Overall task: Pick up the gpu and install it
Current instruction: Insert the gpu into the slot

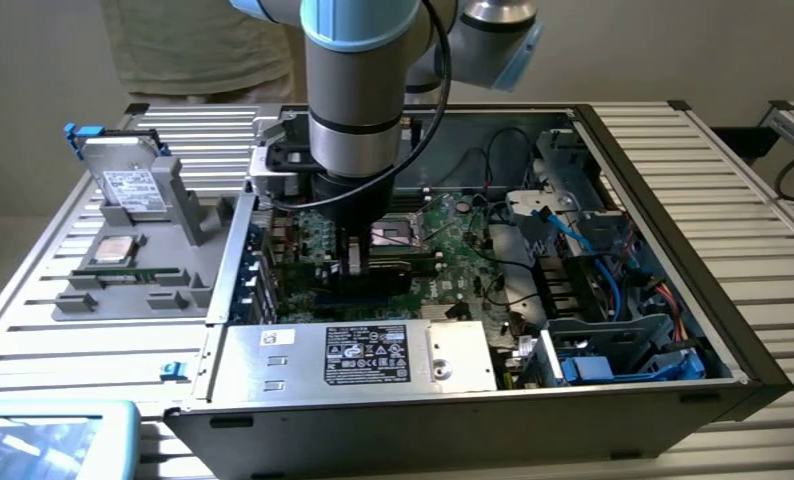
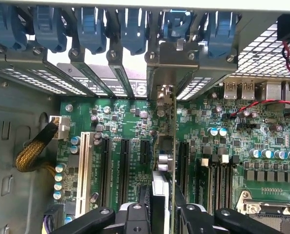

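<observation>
Ribbed metal tabletop [image 1: 90, 340] carries an open desktop computer case [image 1: 664, 330] lying on its side, with a grey parts tray [image 1: 137, 285] just beside it on the exterior view's left. On that tray a silver hard drive [image 1: 128, 185] stands in an upright holder and a thin memory stick [image 1: 128, 268] rests in a slot, each fixtured so it can be reached from above.

Reaching down into the case, the arm has its gripper [image 2: 160, 214] low over the motherboard [image 1: 471, 245], jaws partly closed on the gpu [image 2: 165, 141], which it holds on edge. That upright hold makes sense, I'd judge: the card's lower edge has to meet the long black expansion slot [image 2: 182, 161] squarely, and the silver end bracket [image 2: 170, 73] has to line up with the open bay in the case's rear wall, among the blue retention clips [image 2: 93, 29].

Seen from the wrist, the gpu is a thin sliver (edge-on), green board edge with small silver parts along it, its bracket already up against the rear openings. Whether it is fully seated I cannot tell.
</observation>
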You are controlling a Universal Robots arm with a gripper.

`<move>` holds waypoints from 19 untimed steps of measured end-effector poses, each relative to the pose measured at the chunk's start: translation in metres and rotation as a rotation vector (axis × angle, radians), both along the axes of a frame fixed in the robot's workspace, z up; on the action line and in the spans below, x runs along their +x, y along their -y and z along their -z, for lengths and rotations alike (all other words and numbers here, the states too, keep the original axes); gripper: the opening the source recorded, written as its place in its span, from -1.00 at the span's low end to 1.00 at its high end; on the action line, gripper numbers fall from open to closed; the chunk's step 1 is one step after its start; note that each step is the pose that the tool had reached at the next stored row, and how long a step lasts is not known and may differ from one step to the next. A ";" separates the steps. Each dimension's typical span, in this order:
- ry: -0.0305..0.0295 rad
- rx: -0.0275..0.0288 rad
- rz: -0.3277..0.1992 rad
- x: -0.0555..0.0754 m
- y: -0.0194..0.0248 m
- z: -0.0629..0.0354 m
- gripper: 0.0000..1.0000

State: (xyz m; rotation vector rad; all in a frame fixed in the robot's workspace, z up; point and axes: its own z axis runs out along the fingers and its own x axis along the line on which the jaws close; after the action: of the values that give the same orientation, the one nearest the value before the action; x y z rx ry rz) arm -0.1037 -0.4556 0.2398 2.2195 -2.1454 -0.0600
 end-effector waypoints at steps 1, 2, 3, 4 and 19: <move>0.0000 -0.0001 -0.002 0.000 0.0000 0.0000 -0.42; 0.0001 -0.0001 -0.003 0.000 0.0000 0.0000 -0.42; 0.0013 -0.0002 -0.005 0.000 0.0000 0.0000 -0.42; 0.0025 -0.0001 -0.007 -0.001 0.0000 0.0000 -0.42; 0.0105 0.0006 -0.014 -0.003 0.0000 0.0018 -0.42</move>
State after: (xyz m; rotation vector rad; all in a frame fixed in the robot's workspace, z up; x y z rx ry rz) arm -0.1071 -0.4557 0.2380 2.2400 -2.1351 -0.0485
